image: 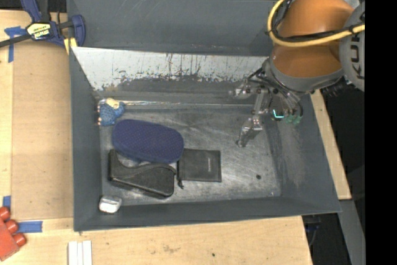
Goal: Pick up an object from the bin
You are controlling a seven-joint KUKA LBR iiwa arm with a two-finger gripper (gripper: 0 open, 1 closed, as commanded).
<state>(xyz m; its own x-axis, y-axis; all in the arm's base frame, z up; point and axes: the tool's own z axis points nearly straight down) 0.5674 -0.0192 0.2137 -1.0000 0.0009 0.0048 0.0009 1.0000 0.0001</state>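
In the camera view, the loose things are seen gathered on the left, near part of the grey bin [298, 152]. A dark blue oval pouch [147, 139] lies partly over a black pouch [141, 179], and a black flat case [200, 166] lies just beside them on the right. A small white piece [110, 204] sits in the near left corner and a small blue-and-white piece [110, 111] farther back.

The pincer [248, 132] is hung under the orange cover [307, 34], low over bare floor on the right and well apart from the heap. It is judged not to be placed for any pick, the flat case being nearest. Whether it is spread or pressed together cannot be told, and nothing is seen pinched in it.
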